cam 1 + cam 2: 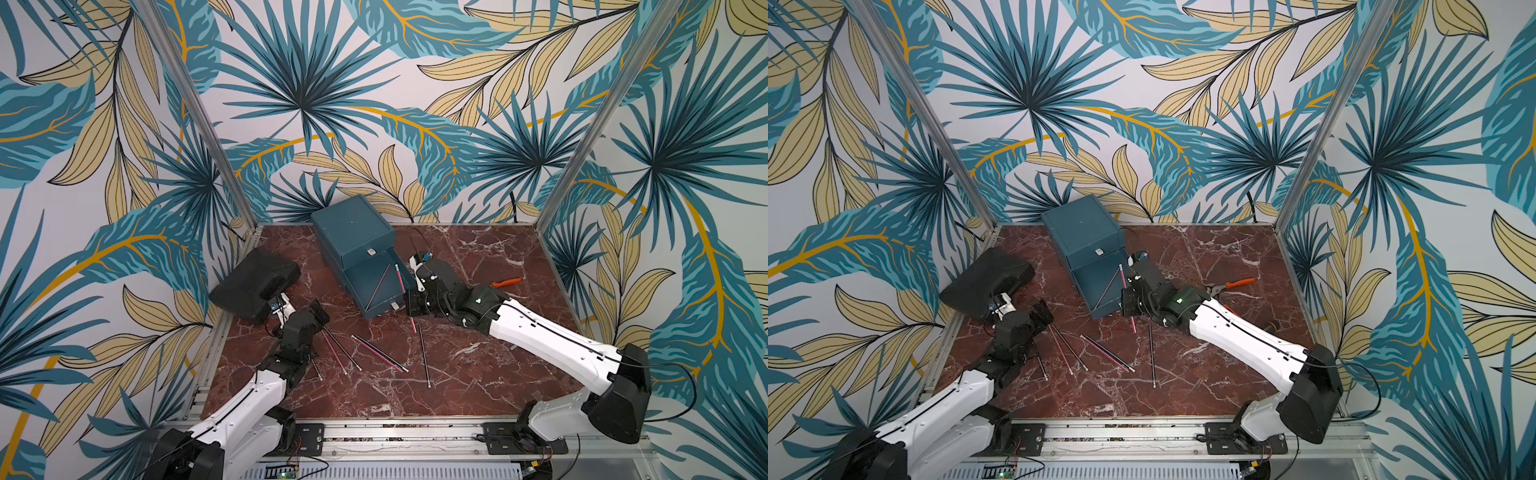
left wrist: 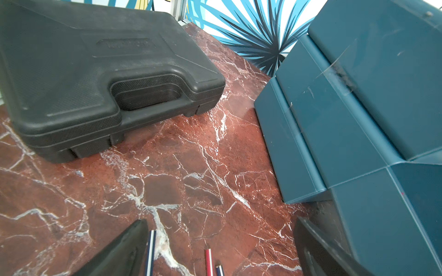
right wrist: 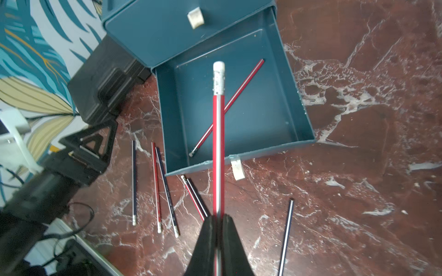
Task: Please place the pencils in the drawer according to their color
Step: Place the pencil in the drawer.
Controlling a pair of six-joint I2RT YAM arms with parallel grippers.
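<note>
Pinched tight in the right end effector (image 3: 217, 218), a red pencil (image 3: 218, 143) pokes out over the pulled-out drawer (image 3: 258, 114), where a second pencil (image 3: 246, 80) lies, while loose pencils (image 1: 380, 354) rest on the tabletop (image 1: 478, 374) near the wide-open, empty left end effector (image 2: 221, 222).

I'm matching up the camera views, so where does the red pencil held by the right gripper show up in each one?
In a top view: red pencil mid-picture, slanted over the open drawer.
In a top view: the pencil again mid-picture.
Left wrist: not in it.
Right wrist: centre, running up from the shut right gripper, eraser over the drawer.
Shared landmark: the teal drawer chest, in all four.
</note>
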